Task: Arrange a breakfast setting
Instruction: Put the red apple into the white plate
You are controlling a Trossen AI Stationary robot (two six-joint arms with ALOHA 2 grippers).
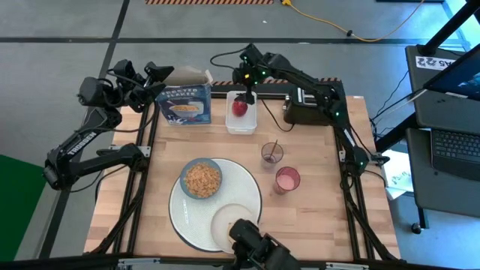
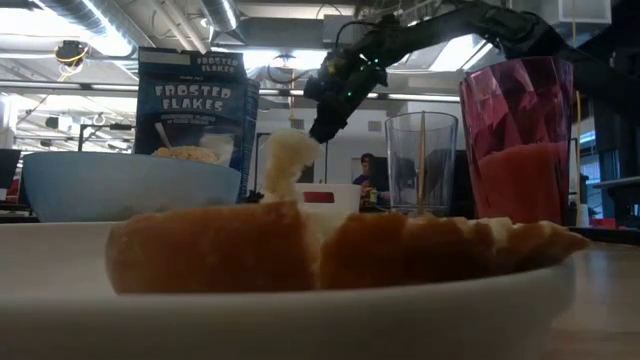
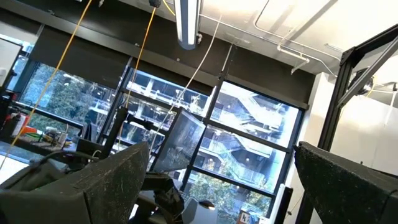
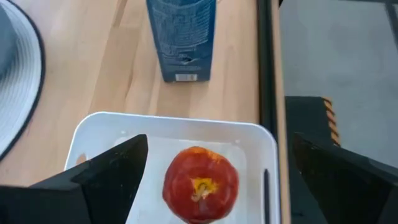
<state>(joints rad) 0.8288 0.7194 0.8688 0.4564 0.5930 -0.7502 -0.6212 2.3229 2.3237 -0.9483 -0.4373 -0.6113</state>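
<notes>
Wooden desk (image 1: 315, 225) from above: right end effector (image 1: 247, 96) hovers over the red apple (image 1: 239, 107). Its wrist view alone shows fingers spread, released, above the white tray (image 4: 93, 134). Left end effector (image 1: 161, 75), also released, sees windows and ceiling.

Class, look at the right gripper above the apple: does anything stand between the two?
Nothing visible does. The right gripper hangs open just above the apple, which lies alone in the white tray. The cereal box stands off to the side, beyond the tray.

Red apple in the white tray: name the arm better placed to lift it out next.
Right. The right gripper hangs open just above the red apple in the white tray, fingers either side. The left gripper sits off beyond the cereal box, pointing upward.
</notes>
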